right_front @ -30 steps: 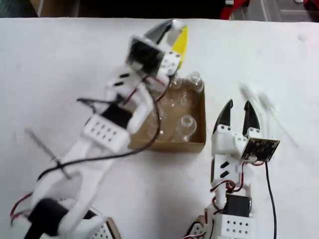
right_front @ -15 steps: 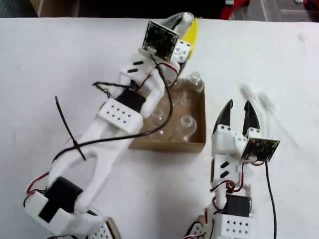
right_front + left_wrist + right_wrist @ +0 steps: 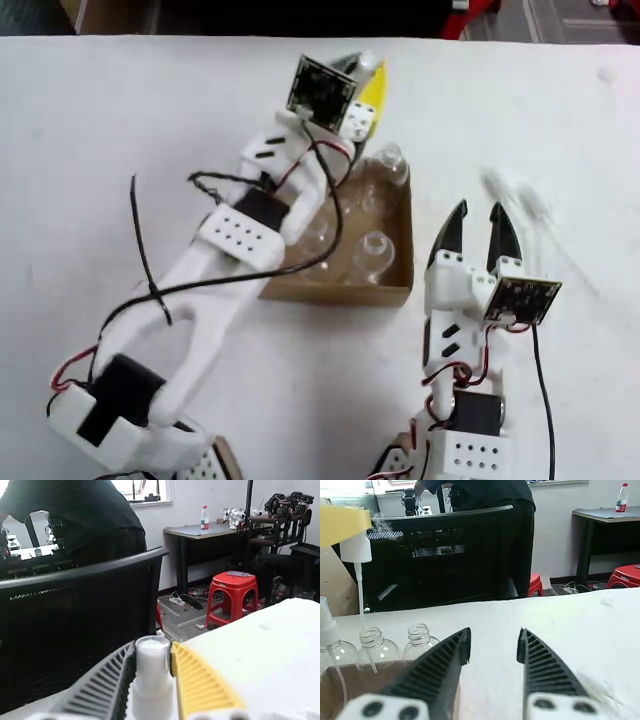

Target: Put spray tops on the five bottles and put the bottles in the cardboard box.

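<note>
My left gripper (image 3: pixel 362 62) hangs above the far edge of the cardboard box (image 3: pixel 340 293), shut on a white spray top (image 3: pixel 150 677) between its grey and yellow fingers. In the right wrist view that spray top (image 3: pixel 356 547) dangles its thin tube down towards an uncapped clear bottle (image 3: pixel 371 641). Beside it stands another uncapped bottle (image 3: pixel 419 635), and at the edge a bottle with a spray top on it (image 3: pixel 325 625). Several clear bottles (image 3: pixel 372 255) stand in the box. My right gripper (image 3: pixel 478 208) rests on the table right of the box, open and empty (image 3: pixel 494 635).
Loose pale spray tops (image 3: pixel 520 200) lie on the white table beyond the right gripper. The left arm's body (image 3: pixel 240 235) and cables cover the box's left side. A black chair (image 3: pixel 445 555) and a person stand past the table's far edge.
The left arm has swung its wrist up and slightly right over the box's far edge, carrying the spray top. The right arm has stayed put.
</note>
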You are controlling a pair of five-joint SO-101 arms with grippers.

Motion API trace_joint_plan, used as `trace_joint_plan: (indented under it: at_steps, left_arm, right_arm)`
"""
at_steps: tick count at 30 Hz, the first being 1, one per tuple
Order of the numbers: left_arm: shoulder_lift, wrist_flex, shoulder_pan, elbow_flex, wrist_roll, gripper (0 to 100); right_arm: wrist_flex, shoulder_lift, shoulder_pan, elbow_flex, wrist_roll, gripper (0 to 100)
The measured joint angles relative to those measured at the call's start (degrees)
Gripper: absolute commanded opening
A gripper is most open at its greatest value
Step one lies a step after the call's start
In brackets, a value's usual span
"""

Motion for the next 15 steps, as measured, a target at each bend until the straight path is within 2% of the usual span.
trace_joint_plan:
  at_steps: [15]
  left_arm:
    - [1.32,-0.09,-0.53,2.81,4.75,2]
  right_arm:
    - [0.00,0.00,0.00,0.00,0.00,13.4]
